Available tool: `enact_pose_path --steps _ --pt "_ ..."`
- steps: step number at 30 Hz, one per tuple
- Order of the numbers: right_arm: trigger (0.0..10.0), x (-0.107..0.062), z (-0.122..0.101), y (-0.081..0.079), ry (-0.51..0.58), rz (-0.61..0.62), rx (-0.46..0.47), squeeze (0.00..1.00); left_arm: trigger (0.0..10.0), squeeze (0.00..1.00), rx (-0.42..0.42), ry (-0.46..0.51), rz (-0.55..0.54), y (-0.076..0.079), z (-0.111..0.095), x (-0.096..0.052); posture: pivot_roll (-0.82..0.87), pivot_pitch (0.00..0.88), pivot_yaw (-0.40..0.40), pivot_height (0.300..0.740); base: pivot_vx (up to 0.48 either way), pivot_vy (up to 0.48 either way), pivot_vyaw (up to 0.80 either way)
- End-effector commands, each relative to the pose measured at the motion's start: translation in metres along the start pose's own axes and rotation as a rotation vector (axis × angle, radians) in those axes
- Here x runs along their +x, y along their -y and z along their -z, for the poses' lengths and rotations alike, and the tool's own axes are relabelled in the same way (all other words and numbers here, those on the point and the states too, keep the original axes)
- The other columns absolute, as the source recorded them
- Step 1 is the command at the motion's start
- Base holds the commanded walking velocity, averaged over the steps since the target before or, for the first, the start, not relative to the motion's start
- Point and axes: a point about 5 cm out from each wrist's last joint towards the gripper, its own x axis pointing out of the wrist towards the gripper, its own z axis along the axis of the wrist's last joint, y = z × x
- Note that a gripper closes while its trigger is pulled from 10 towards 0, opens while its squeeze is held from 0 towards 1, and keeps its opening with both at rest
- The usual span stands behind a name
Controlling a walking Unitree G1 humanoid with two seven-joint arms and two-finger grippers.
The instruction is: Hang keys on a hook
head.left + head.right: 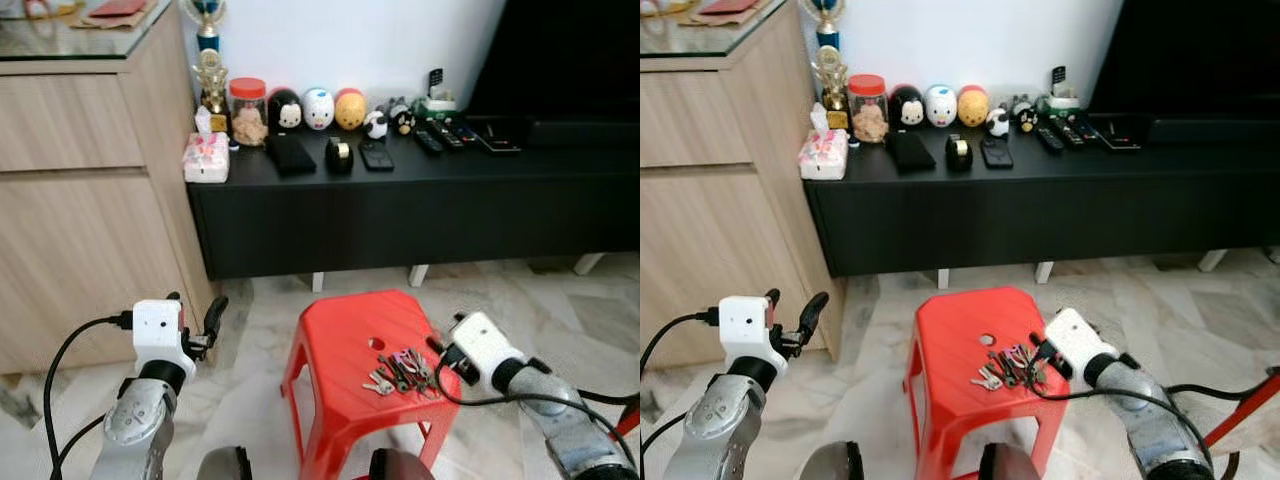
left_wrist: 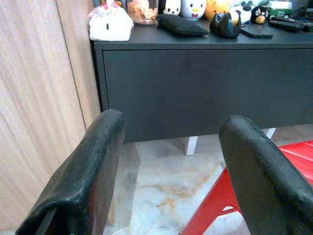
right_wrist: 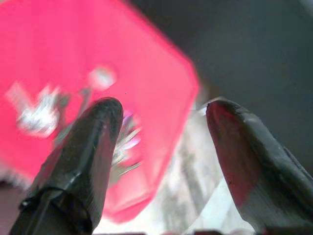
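Keys (image 1: 400,370) beside right gripper (image 1: 437,350) (fingers apart)

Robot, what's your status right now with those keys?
Right gripper open, at the keys on the red stool. Left gripper open, idle beside the wooden cabinet. Keys not yet grasped. No hook seen.

Both head eyes look forward and down on the red plastic stool (image 1: 360,350); the right wrist camera sits close to it, the left faces the black console.
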Motion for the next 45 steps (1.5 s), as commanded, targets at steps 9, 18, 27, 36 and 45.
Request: enact_pose_path --steps 9,18,27,36,45 --pt "10.0 0.018 0.006 -0.023 -0.120 -0.212 -0.188 0.00 10.0 0.00 0.007 0.008 0.013 0.002 -0.002 -0.004 0.01 0.000 -0.097 0.602 0.000 0.000 0.00" --pt "10.0 0.025 0.011 -0.023 -0.186 -0.187 -0.198 0.00 10.0 0.00 0.014 0.001 0.017 0.002 -0.002 -0.007 0.03 0.000 -0.095 0.602 0.000 0.000 0.00" --pt "0.0 0.024 0.016 -0.009 -0.238 -0.113 -0.171 0.00 10.0 0.00 0.016 -0.006 0.021 0.002 -0.001 -0.008 0.03 0.000 -0.089 0.602 0.000 0.000 0.00" --pt "10.0 0.027 0.017 -0.017 -0.258 -0.143 -0.161 0.00 10.0 0.00 0.019 -0.006 0.021 0.001 -0.003 -0.008 0.04 0.000 -0.087 0.602 0.000 0.000 0.00" --pt "10.0 0.029 0.015 -0.018 -0.253 -0.127 -0.175 0.00 10.0 0.00 0.024 -0.006 0.017 -0.001 -0.005 -0.009 0.05 0.000 -0.084 0.602 0.000 0.000 0.00"
